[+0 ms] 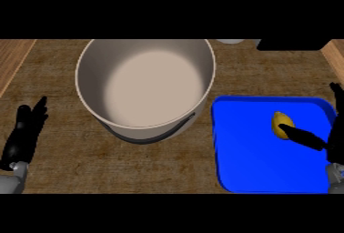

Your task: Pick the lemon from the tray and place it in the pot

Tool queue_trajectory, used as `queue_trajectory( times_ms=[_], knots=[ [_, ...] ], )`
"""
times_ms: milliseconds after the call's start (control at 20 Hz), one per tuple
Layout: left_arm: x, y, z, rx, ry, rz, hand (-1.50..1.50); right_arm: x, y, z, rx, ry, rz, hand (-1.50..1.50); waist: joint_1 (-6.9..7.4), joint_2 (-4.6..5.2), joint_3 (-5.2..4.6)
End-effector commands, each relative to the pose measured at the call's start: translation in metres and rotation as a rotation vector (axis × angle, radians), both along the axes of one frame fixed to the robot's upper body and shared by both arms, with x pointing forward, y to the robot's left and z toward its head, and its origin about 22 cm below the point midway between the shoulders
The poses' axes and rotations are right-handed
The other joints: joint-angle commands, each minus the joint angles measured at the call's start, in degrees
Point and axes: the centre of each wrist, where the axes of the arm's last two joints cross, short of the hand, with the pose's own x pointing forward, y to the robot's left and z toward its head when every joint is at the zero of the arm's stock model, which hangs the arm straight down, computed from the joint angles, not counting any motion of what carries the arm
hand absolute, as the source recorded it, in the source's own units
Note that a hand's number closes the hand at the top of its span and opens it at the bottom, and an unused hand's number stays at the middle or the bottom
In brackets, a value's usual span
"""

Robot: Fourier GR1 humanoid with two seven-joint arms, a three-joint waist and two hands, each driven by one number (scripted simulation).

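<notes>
The lemon (282,124) lies on the blue tray (249,159), toward the tray's 2 o'clock corner, so the picking step is in hand and nothing is lifted yet. The right hand (334,148) reaches in from 3 o'clock; one of its fingers (302,136) hovers with its tip over the lemon's middle, not yet touching it, not curled round it. The left hand (23,132) rests at 9 o'clock on the counter (60,164), fingers straight and holding nothing. Next, I judge, the right hand must close round the lemon, lift, and carry it toward 10 o'clock over the pot (94,113), which stands just beside the tray.
</notes>
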Motion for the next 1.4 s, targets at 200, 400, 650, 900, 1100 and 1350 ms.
queue_trajectory(
  times_ms=[200,400,650,900,1100,1350],
  knots=[
    [0.004,-0.006,0.003,0.009,0.011,-0.014,0.0,0.01,0.028,0.065,-0.125,0.418,-0.062,-1.5,0.82,-0.04,-0.1],
    [0.006,-0.005,0.012,-0.007,-0.002,-0.024,0.0,0.012,0.054,0.074,-0.054,0.665,-0.039,-1.5,1.83,0.05,0.08],
    [0.007,-0.016,0.016,-0.021,-0.006,-0.036,0.0,0.035,0.063,0.086,-0.003,0.774,-0.028,-1.5,1.91,0.35,0.28],
    [-0.002,-0.013,0.011,-0.003,-0.001,-0.008,0.0,0.036,0.057,0.093,0.012,0.805,-0.095,-1.5,1.32,0.15,0.31],
    [0.001,-0.01,0.003,0.002,0.011,0.005,0.0,0.042,0.032,0.085,0.04,0.808,-0.094,-1.5,0.84,0.32,0.32],
    [0.011,-0.021,0.001,-0.011,0.017,0.01,0.0,0.031,0.055,0.05,0.014,0.85,-0.095,-1.5,0.48,0.29,0.31]
  ],
)
